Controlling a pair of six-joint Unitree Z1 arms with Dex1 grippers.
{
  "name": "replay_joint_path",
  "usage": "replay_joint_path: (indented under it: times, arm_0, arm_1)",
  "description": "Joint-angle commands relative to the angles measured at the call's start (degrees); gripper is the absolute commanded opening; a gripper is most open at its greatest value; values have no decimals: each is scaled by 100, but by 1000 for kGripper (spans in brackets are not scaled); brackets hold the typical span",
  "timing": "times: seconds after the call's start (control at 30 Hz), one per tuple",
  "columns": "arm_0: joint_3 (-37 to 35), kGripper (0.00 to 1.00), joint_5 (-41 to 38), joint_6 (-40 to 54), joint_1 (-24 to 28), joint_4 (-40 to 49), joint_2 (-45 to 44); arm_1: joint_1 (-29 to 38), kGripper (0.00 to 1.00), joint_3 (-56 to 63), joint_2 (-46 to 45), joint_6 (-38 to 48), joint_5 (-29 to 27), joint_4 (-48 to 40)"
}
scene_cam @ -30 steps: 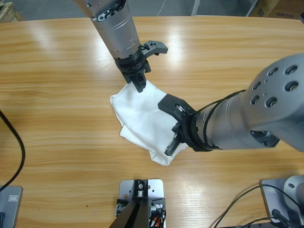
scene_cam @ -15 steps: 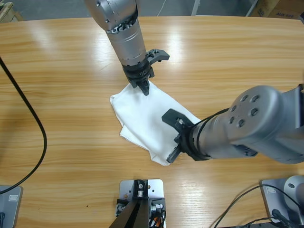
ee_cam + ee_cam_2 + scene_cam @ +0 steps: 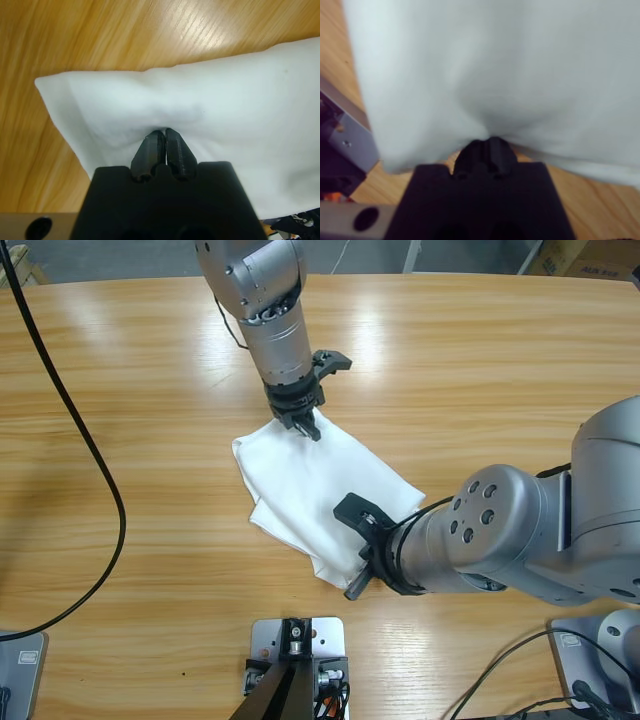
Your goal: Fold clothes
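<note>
Since a moment ago the right gripper [image 3: 356, 578] has slid toward the T-shirt's [image 3: 318, 485] near edge mid-table, both it and the left gripper [image 3: 311, 428] shut and pressing on cloth; smooth evenly, keeping the fold flat.
</note>
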Motion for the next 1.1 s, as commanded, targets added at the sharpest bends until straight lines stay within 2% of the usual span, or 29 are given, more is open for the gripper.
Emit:
replay_joint_path:
  times: [0.03,0.2,0.5,0.57,0.8,1.1]
  arm_0:
    - [62,0,81,-9,52,384,-319]
    - [86,0,81,-46,52,491,-377]
    - [97,0,49,-138,50,475,-312]
    - [95,0,16,-160,52,468,-253]
    - [62,0,-83,-227,106,433,-172]
    - [39,0,-287,-366,237,269,-5]
  arm_1:
    - [63,0,-1050,-1513,-47,-499,2286]
    - [63,0,-1472,-1569,-58,-511,2293]
    - [63,0,-477,-378,-255,-15,-157]
    - [63,0,-332,-128,-207,60,-461]
    - [63,0,-17,301,-81,245,-1010]
    - [88,0,127,754,155,500,-999]
